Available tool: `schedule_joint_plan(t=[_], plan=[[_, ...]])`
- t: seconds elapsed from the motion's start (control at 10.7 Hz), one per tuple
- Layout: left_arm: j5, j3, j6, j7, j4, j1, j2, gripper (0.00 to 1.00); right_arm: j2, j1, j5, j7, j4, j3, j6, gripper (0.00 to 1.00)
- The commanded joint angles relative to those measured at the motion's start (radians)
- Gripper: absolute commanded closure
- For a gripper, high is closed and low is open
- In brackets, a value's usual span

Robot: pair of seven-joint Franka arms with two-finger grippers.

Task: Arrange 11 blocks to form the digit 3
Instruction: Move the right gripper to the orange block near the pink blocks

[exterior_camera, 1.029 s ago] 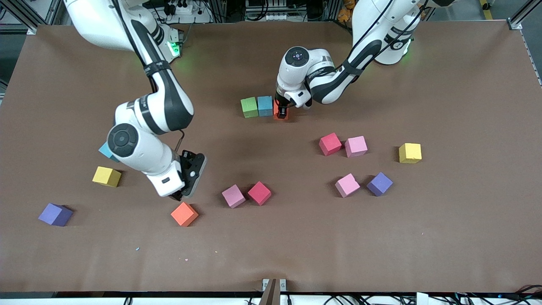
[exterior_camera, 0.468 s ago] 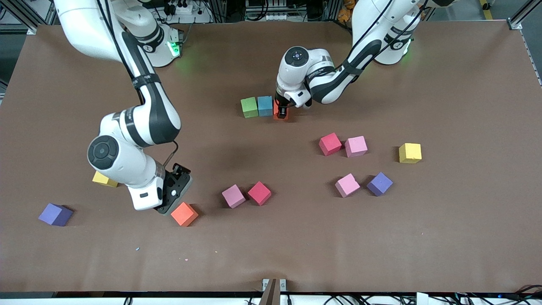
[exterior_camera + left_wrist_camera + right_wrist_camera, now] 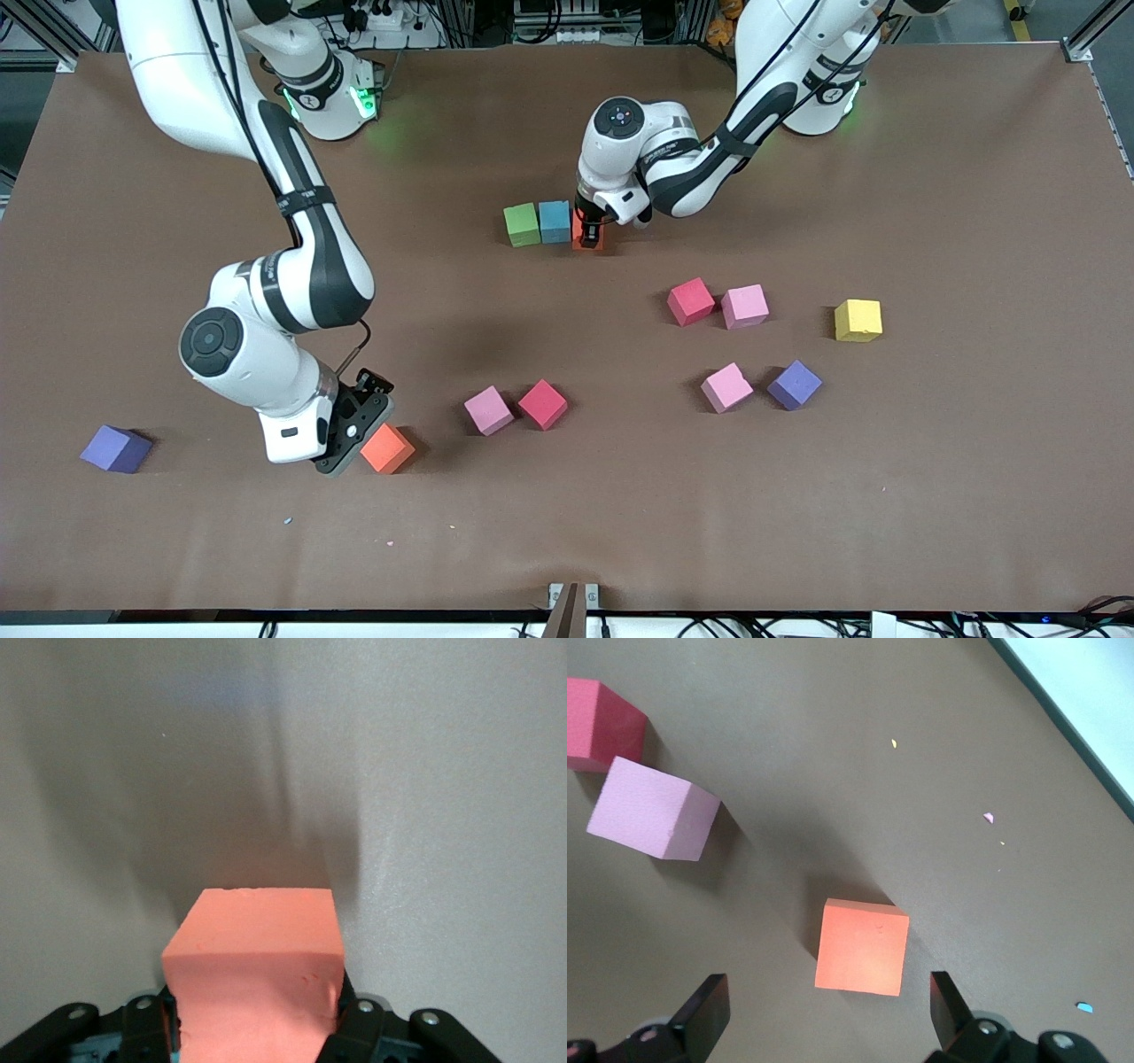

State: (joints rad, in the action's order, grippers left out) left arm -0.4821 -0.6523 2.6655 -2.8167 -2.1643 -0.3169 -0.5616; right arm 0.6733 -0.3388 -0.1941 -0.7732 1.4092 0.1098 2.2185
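Right now I see my left gripper (image 3: 588, 237) down at the table, clamped on an orange block (image 3: 257, 983) that sits at the end of a short row: green block (image 3: 521, 224), then blue block (image 3: 555, 221), then this orange one toward the left arm's end, all three touching side by side. That row is all there is of the digit 3. In the left wrist view the orange cube fills the space between the two fingers (image 3: 142, 1028), pressed on both sides.

My right gripper (image 3: 350, 434) is still high, above and to the side of a second orange block (image 3: 387, 447) nearer the front camera, toward the right arm's end of the table. Its jaws stand wide apart, and in the right wrist view the cube (image 3: 862, 946) lies beyond the spread fingertips (image 3: 700, 1014) with nothing touching it.

The loose blocks lie scattered on the brown table (image 3: 974, 487): a pink block (image 3: 488, 410) and red block (image 3: 542, 404) just beside each other near that second orange cube, a purple block (image 3: 116, 448) well apart toward the right arm's end, and a red (image 3: 690, 301), two pinks (image 3: 744, 306) (image 3: 726, 387), a purple (image 3: 794, 384) and a yellow block (image 3: 858, 320) toward the left arm's end.
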Motion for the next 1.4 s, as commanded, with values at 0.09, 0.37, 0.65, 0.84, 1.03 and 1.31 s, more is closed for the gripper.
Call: schedule_joint_plan(t=[0.09, 0.37, 0.65, 0.84, 1.03, 1.31], plan=[[-0.069, 0.007, -0.045, -0.291, 0.000, -0.022, 0.002, 1.00, 0.055, 0.018, -0.008, 0.090, -0.039, -0.013, -0.005, 0.00], [-0.069, 0.005, -0.069, -0.288, 0.017, -0.021, 0.000, 1.00, 0.112, 0.029, -0.008, 0.117, -0.097, -0.013, -0.014, 0.00], [-0.069, 0.005, -0.069, -0.288, 0.024, -0.021, -0.001, 1.00, 0.163, 0.029, -0.008, 0.152, -0.146, -0.013, -0.010, 0.00], [-0.069, 0.007, -0.076, -0.288, 0.029, -0.021, -0.001, 1.00, 0.190, 0.021, -0.008, 0.163, -0.168, -0.013, -0.002, 0.00], [-0.069, 0.007, -0.078, -0.247, 0.038, -0.022, -0.001, 1.00, 0.226, 0.029, -0.008, 0.157, -0.194, -0.013, 0.007, 0.00], [-0.069, 0.007, -0.082, -0.161, 0.044, -0.024, -0.003, 1.00, 0.255, 0.032, -0.007, 0.157, -0.225, -0.013, 0.010, 0.00]])
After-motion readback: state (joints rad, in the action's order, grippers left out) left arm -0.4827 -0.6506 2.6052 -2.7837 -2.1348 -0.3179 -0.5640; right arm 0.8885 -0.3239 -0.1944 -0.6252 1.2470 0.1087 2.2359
